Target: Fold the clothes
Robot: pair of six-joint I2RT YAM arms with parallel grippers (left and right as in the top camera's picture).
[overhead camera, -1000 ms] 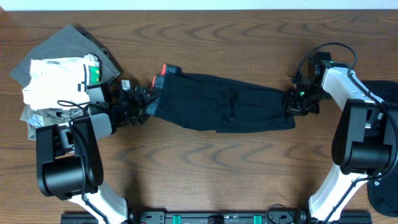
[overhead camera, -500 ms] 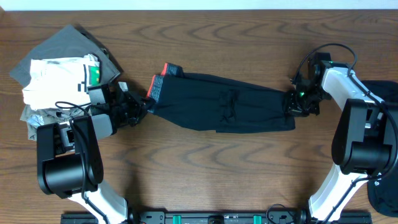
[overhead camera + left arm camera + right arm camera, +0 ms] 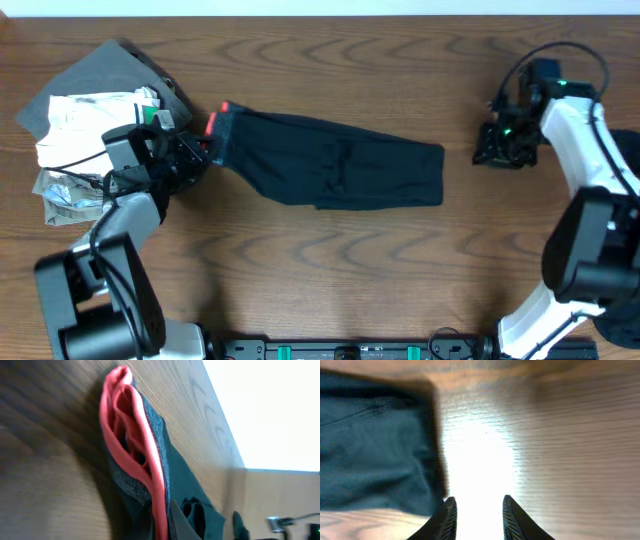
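Black trousers (image 3: 330,172) lie mid-bench (image 3: 330,270), with the red waistband (image 3: 215,122) at their raised left end. The left tool (image 3: 196,153) sits right against that waistband edge, clamped onto it. The right tool (image 3: 497,152) hangs beyond the cuff edge, fingers (image 3: 512,519) partly open, bare wood between. A clothes pile (image 3: 90,130) crowds the left, and broad wood shows in front.

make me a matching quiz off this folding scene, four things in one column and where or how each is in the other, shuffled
1 black garment
2 clothes pile
3 right gripper
4 red waistband

a far left of the table
b garment's left end
c open, right side, clear of the garment
d spread across the middle

Pairs: 1-d, 2-a, 3-c, 4-b
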